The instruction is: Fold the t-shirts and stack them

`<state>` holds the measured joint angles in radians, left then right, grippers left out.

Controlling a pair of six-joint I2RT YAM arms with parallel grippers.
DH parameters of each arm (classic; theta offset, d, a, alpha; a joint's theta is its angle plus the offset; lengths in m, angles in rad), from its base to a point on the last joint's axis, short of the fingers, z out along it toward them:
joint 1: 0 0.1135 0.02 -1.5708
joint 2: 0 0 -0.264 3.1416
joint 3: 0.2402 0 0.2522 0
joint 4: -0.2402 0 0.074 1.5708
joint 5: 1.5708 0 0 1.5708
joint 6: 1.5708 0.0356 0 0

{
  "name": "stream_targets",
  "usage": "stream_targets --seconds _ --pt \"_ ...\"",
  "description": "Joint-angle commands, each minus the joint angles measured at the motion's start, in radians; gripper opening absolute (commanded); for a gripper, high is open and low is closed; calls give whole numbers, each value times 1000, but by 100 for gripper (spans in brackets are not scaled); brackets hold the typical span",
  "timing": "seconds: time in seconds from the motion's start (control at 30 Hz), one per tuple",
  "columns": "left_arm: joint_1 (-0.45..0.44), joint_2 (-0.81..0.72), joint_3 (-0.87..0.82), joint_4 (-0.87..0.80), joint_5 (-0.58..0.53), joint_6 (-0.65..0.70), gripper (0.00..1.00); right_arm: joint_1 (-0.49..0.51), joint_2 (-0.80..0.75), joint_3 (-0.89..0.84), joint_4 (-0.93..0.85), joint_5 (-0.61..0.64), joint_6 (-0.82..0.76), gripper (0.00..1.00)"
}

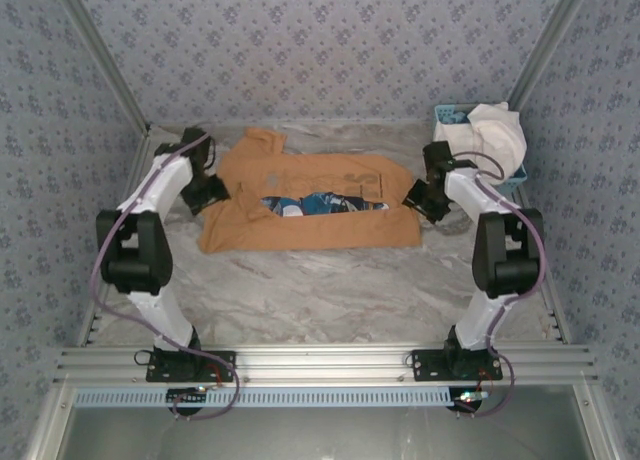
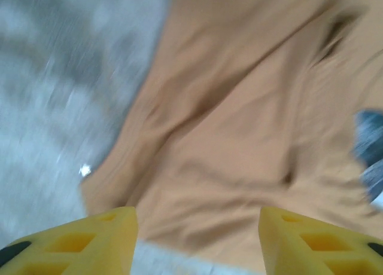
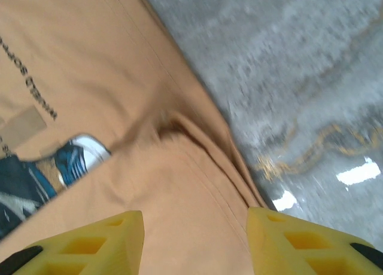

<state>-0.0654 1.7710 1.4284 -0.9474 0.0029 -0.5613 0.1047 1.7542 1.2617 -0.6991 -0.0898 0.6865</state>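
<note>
The tan-orange t-shirt [image 1: 310, 175] lies spread flat on the marbled table [image 1: 300, 290], directly between the two grippers. Its near part is folded up over the front, so a strip of the blue printed figure [image 1: 320, 204] shows through a gap in the middle.

The left gripper [image 1: 205, 193] sits at the shirt's left edge. In its wrist view the shirt [image 2: 239, 137] fills the space ahead of and below the gripper [image 2: 197, 245], with bare table [image 2: 54, 78] ahead to the left. Its yellow fingers [image 2: 102, 242] stand apart with no cloth pinched between them; that picture is blurred.

The right gripper [image 1: 420, 195] sits at the shirt's right edge. From its wrist, the shirt [image 3: 90, 48] runs ahead and to the left of the gripper [image 3: 194, 245], and a piece of the print [image 3: 36, 179] lies just ahead of the left finger. The cloth's folded edge runs toward the right finger, and table [image 3: 287, 78] lies ahead to the right. Its fingers [image 3: 299, 242] are also spread and grip nothing.

The white t-shirt [image 1: 490, 135] lies bunched in a light-blue basket [image 1: 450, 112] just beyond the right gripper, in the far right corner, well apart from the left gripper.
</note>
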Motion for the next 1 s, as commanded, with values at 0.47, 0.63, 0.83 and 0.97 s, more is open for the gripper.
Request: stream_targets --seconds 0.47,0.63,0.83,0.97 --pt "100 -53 -329 93 49 50 43 -39 -81 -240 34 -117 -84 54" --pt "102 -6 -287 108 -2 70 27 -36 -37 -214 40 -104 -86 51" --pt "113 1 -263 118 -39 94 14 -32 6 -209 81 -98 -64 41" --pt "136 -3 -242 110 -34 94 2 -33 41 -200 90 -69 -65 19"
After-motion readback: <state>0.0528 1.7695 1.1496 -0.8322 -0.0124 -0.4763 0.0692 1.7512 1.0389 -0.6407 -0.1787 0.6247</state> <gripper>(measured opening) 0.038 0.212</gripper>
